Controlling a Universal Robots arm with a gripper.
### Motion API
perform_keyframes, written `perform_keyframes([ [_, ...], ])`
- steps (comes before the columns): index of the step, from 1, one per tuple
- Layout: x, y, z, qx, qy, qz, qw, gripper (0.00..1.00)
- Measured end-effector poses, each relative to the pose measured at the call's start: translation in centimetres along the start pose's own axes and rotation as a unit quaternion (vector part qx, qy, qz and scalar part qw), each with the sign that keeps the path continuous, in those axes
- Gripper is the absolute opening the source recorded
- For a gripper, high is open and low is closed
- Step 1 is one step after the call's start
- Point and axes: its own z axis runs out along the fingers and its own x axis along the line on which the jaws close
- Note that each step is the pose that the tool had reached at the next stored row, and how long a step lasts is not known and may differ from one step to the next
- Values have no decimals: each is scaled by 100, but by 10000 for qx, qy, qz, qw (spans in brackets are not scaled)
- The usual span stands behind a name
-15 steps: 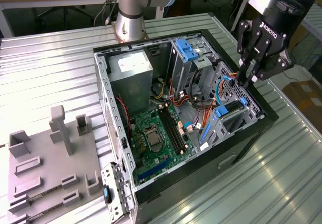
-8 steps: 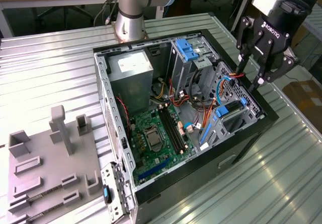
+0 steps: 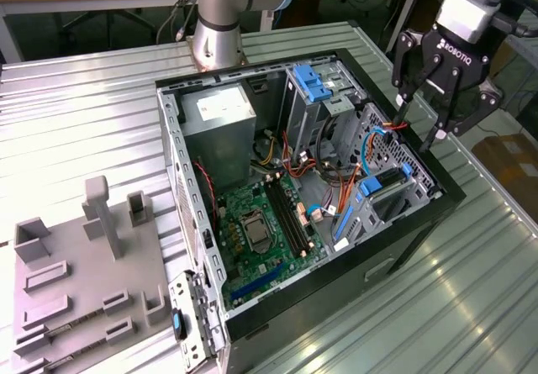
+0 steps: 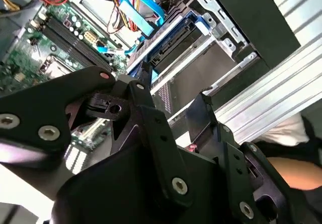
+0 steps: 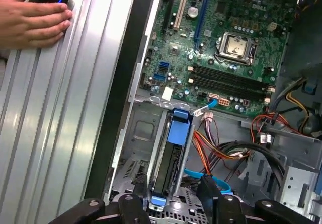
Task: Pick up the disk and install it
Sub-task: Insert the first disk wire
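the disk [image 5: 170, 169] stands on its narrow edge in the drive bay [image 5: 143, 133] at one end of the open computer case [image 3: 420, 223], which lies on the ribbed metal tabletop [image 3: 471, 307]. in the first wrist view it shows as a dark, slim slab running along the bay, with blue plastic rails along its sides and a broad blue tab at the end nearest the motherboard [image 5: 221, 38]. in the second wrist view the disk [image 4: 168, 39] shows the same dark edge framed by blue plastic, lying beside the bay's bare metal wall. in the exterior view the disk [image 3: 380, 186] is a dark slot with blue trim, just inside the case wall on the exterior view's right, beside a bundle of orange and blue cables [image 3: 349, 172].

the gripper [image 3: 419, 113] hangs above that end of the case, apart from the disk, its two black fingers about half open with nothing between them. in both wrist views the fingertips stand one to each side of the disk's line.

a person's hand [image 5: 32, 15] rests on the tabletop outside the case, holding a small dark object.
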Motion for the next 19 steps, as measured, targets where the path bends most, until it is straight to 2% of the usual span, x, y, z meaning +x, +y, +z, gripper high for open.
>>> perform_keyframes([
  [2,0,0,0,13,-4,-403,9992,55],
  [4,0,0,1,25,-7,-756,9971,55],
  [5,0,0,2,32,-9,-968,9953,55],
  [7,0,0,2,38,-11,-1160,9932,55],
  [8,0,0,3,43,-13,-1306,9914,55],
  [9,0,-1,2,49,-14,-1478,9890,55],
  [11,0,-1,3,54,-16,-1645,9864,55],
  [12,0,-1,3,58,-17,-1774,9841,55],
  [13,0,-2,4,62,-18,-1868,9824,55],
  [15,1,-2,4,73,-21,-2198,9755,55],
  [16,1,-2,4,79,-23,-2386,9711,55],
  [17,1,-3,5,83,-24,-2500,9682,55],
  [18,2,-4,5,82,-20,-2549,9669,55],
  [19,3,-10,6,82,-19,-2555,9668,55],
])
